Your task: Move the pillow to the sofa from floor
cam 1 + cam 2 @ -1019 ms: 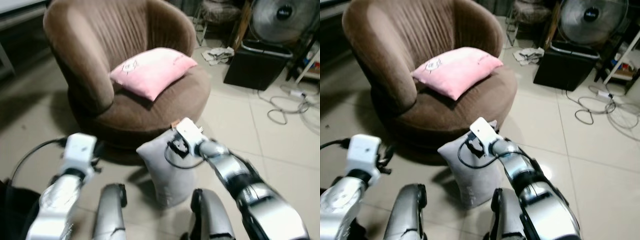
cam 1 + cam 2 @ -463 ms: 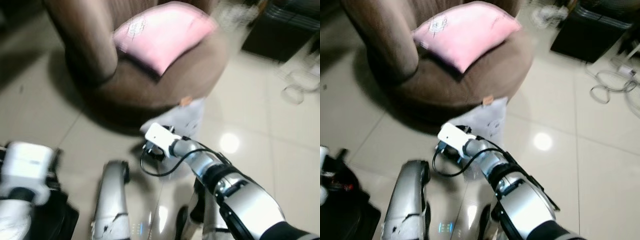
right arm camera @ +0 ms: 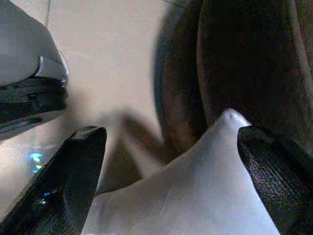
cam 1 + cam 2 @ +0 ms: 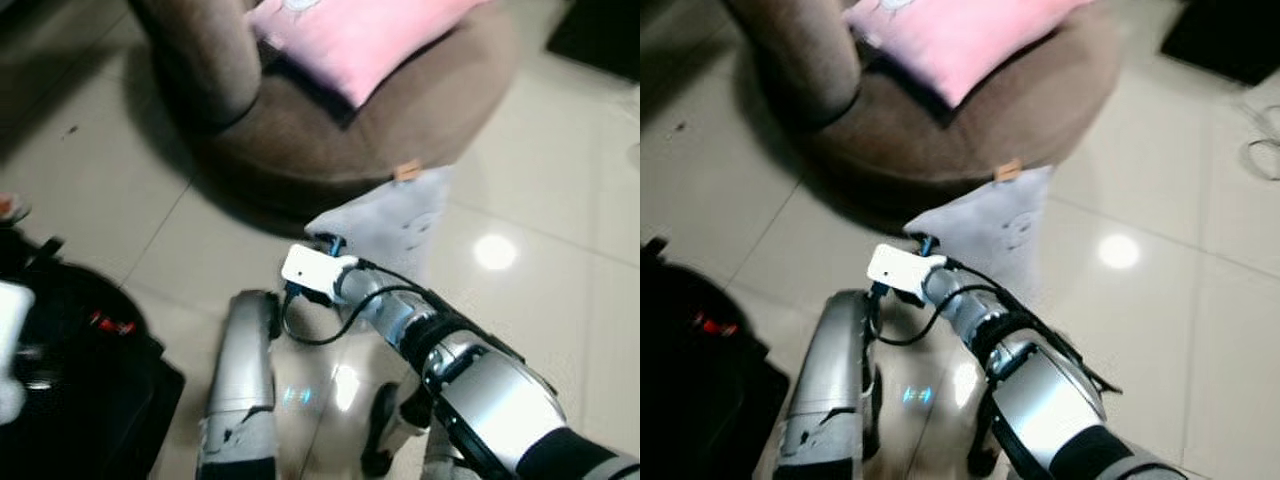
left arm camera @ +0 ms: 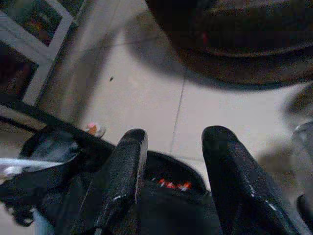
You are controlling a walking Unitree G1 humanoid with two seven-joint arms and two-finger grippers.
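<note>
A grey pillow (image 4: 395, 225) stands on the tiled floor, leaning against the base of the round brown sofa chair (image 4: 300, 150). A pink pillow (image 4: 360, 40) lies on the sofa's seat. My right gripper (image 4: 325, 243) is low at the grey pillow's upper left corner. In the right wrist view the right gripper (image 3: 171, 132) is wide open, and the grey pillow (image 3: 195, 196) rises between its two fingers without being pinched. My left gripper (image 5: 176, 134) is open above a black bag (image 5: 161, 196), holding nothing.
The black bag (image 4: 80, 380) lies on the floor at my left. My silver legs (image 4: 240, 390) stand just before the pillow. Bare tiles (image 4: 540, 200) stretch to the right of the sofa. A light grey cabinet frame (image 5: 29, 63) stands further left.
The view has tipped down and closer to the floor. My right gripper has dropped from the grey pillow's top to its upper left corner. The left arm has swung out to the left.
</note>
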